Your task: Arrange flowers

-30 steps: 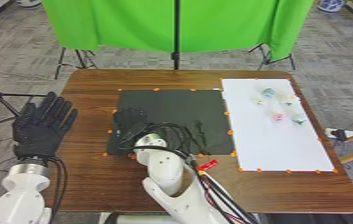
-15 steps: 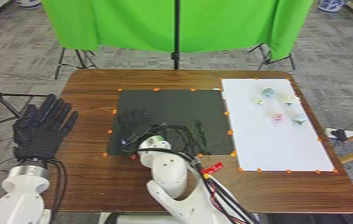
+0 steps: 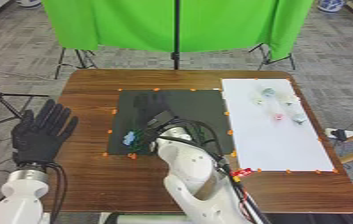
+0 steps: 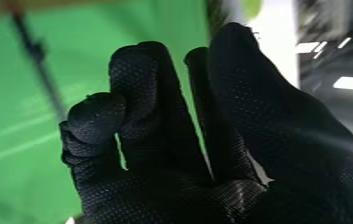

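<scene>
Head view: set high, at the desk's [image 3: 88, 192] 6 o'clock side. Faces forward and down, far enough back for nearly the whole desk, floor [image 3: 30, 60] around it, green cloth [image 3: 119, 25] at 12 o'clock. Right wrist view: on the wrist, very close to the right robot hand [image 3: 164, 120], looking along its fingers toward the cloth. Shared: that robot hand, cloth, dark pole [image 3: 177, 30], which slants in the wrist view.

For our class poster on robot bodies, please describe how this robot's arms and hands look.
Both arms have smooth white shells with rounded shapes. Each ends in a black fabric glove: the left hand and the right hand, whose fabric shows small dots. Black cables run along the arms, and the right arm also has a bright red tag.
</scene>
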`<move>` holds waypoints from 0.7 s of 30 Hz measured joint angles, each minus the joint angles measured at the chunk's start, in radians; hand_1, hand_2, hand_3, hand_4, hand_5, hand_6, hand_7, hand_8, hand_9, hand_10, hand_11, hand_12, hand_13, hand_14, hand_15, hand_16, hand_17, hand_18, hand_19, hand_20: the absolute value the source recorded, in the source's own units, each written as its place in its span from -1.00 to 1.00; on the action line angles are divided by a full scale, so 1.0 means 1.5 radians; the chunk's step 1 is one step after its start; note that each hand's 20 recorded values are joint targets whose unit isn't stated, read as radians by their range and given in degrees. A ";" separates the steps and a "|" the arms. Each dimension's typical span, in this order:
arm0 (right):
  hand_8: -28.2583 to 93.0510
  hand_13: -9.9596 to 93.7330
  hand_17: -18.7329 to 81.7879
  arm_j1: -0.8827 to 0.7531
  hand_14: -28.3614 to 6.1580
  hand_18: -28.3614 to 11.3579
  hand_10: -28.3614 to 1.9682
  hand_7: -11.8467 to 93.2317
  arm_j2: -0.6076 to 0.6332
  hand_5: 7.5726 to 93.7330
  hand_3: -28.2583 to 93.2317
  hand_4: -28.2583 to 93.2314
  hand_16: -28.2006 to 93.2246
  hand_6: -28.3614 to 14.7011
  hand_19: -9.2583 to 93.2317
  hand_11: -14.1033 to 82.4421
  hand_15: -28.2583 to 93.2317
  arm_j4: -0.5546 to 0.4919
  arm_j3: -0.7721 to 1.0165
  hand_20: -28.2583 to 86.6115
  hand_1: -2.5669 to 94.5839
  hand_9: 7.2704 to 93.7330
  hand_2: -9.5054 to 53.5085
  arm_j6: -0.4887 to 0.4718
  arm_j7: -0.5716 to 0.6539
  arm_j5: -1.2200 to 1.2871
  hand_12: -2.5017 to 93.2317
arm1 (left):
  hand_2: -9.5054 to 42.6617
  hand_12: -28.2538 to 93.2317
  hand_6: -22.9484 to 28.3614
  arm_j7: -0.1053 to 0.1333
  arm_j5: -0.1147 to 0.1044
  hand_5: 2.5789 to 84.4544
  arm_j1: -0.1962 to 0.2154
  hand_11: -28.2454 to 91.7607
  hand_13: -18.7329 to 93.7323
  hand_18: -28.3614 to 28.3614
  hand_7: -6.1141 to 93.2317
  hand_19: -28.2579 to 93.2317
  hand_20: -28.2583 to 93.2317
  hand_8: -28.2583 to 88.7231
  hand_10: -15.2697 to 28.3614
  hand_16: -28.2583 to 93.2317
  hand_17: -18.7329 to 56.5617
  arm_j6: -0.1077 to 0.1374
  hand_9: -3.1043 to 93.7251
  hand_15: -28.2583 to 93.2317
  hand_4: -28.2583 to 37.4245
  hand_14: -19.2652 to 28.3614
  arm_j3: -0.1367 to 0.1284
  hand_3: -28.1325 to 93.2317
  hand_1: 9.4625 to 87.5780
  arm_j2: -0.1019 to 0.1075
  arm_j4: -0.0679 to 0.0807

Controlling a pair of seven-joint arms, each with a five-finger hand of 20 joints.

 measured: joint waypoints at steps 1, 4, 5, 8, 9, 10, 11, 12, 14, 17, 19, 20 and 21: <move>-0.72 0.29 0.11 -0.002 -0.22 -1.00 -0.48 -0.51 0.009 0.18 0.71 -0.99 0.12 -0.03 0.98 -0.32 0.47 -0.011 0.012 0.24 0.24 0.22 -1.00 0.013 0.010 0.001 -0.60 | -0.10 -0.34 0.22 0.000 0.000 0.04 0.003 -0.09 -0.11 0.59 -0.53 0.15 -0.24 -0.70 0.40 -0.66 -0.65 0.000 -0.09 0.22 -1.00 0.49 -0.001 0.68 -0.49 -0.002 0.000; -0.72 0.20 0.08 -0.003 -0.36 -1.00 -0.57 -0.52 0.043 0.13 0.80 -1.00 -0.05 -0.07 0.95 -0.34 0.45 -0.043 0.051 0.19 0.14 0.12 -1.00 0.027 0.064 0.023 -0.61 | -0.10 -0.34 0.22 0.000 0.001 0.04 0.009 -0.09 -0.11 0.59 -0.53 0.15 -0.25 -0.70 0.40 -0.66 -0.65 0.000 -0.09 0.21 -1.00 0.49 -0.002 0.68 -0.49 -0.008 0.000; -0.72 0.17 0.06 -0.003 -0.45 -1.00 -0.59 -0.52 0.054 0.11 0.83 -1.00 -0.15 -0.08 0.94 -0.35 0.45 -0.050 0.069 0.17 0.11 0.08 -1.00 0.026 0.086 0.038 -0.61 | -0.10 -0.34 0.22 0.000 0.001 0.04 0.011 -0.09 -0.11 0.59 -0.53 0.15 -0.25 -0.70 0.40 -0.66 -0.65 0.000 -0.09 0.21 -1.00 0.49 -0.002 0.69 -0.49 -0.009 0.000; -0.72 0.13 0.03 -0.001 -0.52 -1.00 -0.59 -0.54 0.088 0.08 0.83 -1.00 -0.25 -0.10 0.90 -0.38 0.40 -0.055 0.135 0.13 0.09 0.02 -1.00 0.012 0.146 0.080 -0.63 | -0.10 -0.34 0.22 0.000 0.004 0.04 0.014 -0.10 -0.11 0.59 -0.54 0.14 -0.25 -0.70 0.40 -0.65 -0.64 0.000 -0.09 0.21 -1.00 0.49 -0.003 0.69 -0.49 -0.011 -0.001; -0.72 0.13 0.03 -0.001 -0.52 -1.00 -0.56 -0.54 0.102 0.08 0.83 -1.00 -0.25 -0.09 0.89 -0.39 0.39 -0.055 0.160 0.13 0.10 0.01 -1.00 0.003 0.163 0.087 -0.64 | -0.10 -0.33 0.22 0.000 0.004 0.04 0.015 -0.10 -0.11 0.59 -0.54 0.14 -0.25 -0.70 0.40 -0.65 -0.65 0.000 -0.09 0.21 -1.00 0.48 -0.003 0.69 -0.50 -0.012 -0.002; -0.72 0.13 0.03 -0.001 -0.51 -1.00 -0.54 -0.54 0.116 0.07 0.83 -1.00 -0.26 -0.09 0.89 -0.41 0.37 -0.055 0.182 0.13 0.12 -0.01 -1.00 -0.011 0.178 0.089 -0.65 | -0.10 -0.33 0.22 0.000 0.005 0.04 0.017 -0.10 -0.11 0.59 -0.54 0.15 -0.25 -0.70 0.40 -0.65 -0.65 -0.001 -0.09 0.20 -1.00 0.48 -0.004 0.69 -0.50 -0.012 -0.003; -0.72 0.12 0.03 -0.001 -0.51 -1.00 -0.52 -0.55 0.131 0.06 0.83 -1.00 -0.27 -0.08 0.89 -0.42 0.36 -0.056 0.204 0.13 0.13 -0.02 -1.00 -0.028 0.192 0.088 -0.65 | -0.10 -0.33 0.22 0.001 0.005 0.04 0.019 -0.10 -0.11 0.58 -0.54 0.14 -0.25 -0.70 0.40 -0.65 -0.64 -0.001 -0.09 0.20 -1.00 0.48 -0.006 0.69 -0.50 -0.013 -0.004; -0.72 0.12 0.03 -0.003 -0.50 -1.00 -0.50 -0.55 0.147 0.06 0.83 -1.00 -0.27 -0.08 0.89 -0.42 0.35 -0.057 0.226 0.13 0.14 -0.03 -1.00 -0.049 0.206 0.086 -0.66 | -0.10 -0.33 0.22 0.001 0.006 0.04 0.020 -0.10 -0.11 0.58 -0.54 0.14 -0.25 -0.70 0.39 -0.65 -0.64 -0.001 -0.09 0.20 -1.00 0.48 -0.007 0.69 -0.50 -0.013 -0.005; -0.72 0.11 0.02 -0.012 -0.50 -1.00 -0.49 -0.55 0.179 0.06 0.83 -1.00 -0.28 -0.07 0.88 -0.43 0.34 -0.065 0.267 0.13 0.14 -0.05 -1.00 -0.094 0.232 0.085 -0.66 | -0.10 -0.33 0.22 0.001 0.006 0.04 0.023 -0.09 -0.11 0.58 -0.54 0.14 -0.25 -0.70 0.39 -0.65 -0.64 -0.001 -0.09 0.20 -1.00 0.48 -0.009 0.69 -0.50 -0.013 -0.007; -0.72 0.12 0.03 -0.032 -0.50 -1.00 -0.49 -0.54 0.222 0.06 0.84 -1.00 -0.28 -0.06 0.88 -0.43 0.34 -0.073 0.318 0.13 0.11 -0.04 -1.00 -0.132 0.261 0.092 -0.67 | -0.09 -0.33 0.22 0.001 0.006 0.04 0.026 -0.10 -0.11 0.58 -0.54 0.14 -0.26 -0.70 0.39 -0.65 -0.64 0.000 -0.09 0.20 -1.00 0.48 -0.010 0.69 -0.50 -0.015 -0.009; -0.72 0.12 0.03 -0.046 -0.49 -1.00 -0.48 -0.54 0.247 0.06 0.84 -1.00 -0.28 -0.06 0.89 -0.43 0.34 -0.072 0.336 0.13 0.11 -0.04 -1.00 -0.130 0.268 0.099 -0.67 | -0.06 -0.33 0.21 0.001 0.006 0.05 0.028 -0.09 -0.11 0.58 -0.53 0.15 -0.26 -0.70 0.39 -0.65 -0.64 0.000 -0.09 0.20 -1.00 0.48 -0.010 0.69 -0.50 -0.015 -0.009; -0.72 0.12 0.04 -0.051 -0.49 -1.00 -0.45 -0.54 0.256 0.06 0.84 -1.00 -0.28 -0.06 0.89 -0.43 0.34 -0.069 0.339 0.13 0.11 -0.04 -1.00 -0.127 0.269 0.102 -0.67 | -0.06 -0.33 0.21 0.001 0.006 0.05 0.028 -0.09 -0.11 0.58 -0.53 0.15 -0.25 -0.70 0.39 -0.65 -0.64 0.001 -0.09 0.20 -1.00 0.48 -0.010 0.69 -0.50 -0.015 -0.009; -0.72 0.12 0.03 -0.054 -0.48 -1.00 -0.43 -0.54 0.263 0.06 0.84 -1.00 -0.28 -0.05 0.89 -0.43 0.34 -0.062 0.341 0.13 0.12 -0.05 -1.00 -0.125 0.269 0.104 -0.67 | -0.06 -0.33 0.21 0.001 0.006 0.05 0.028 -0.09 -0.10 0.58 -0.53 0.15 -0.25 -0.70 0.39 -0.65 -0.64 0.002 -0.09 0.20 -1.00 0.48 -0.010 0.69 -0.50 -0.015 -0.009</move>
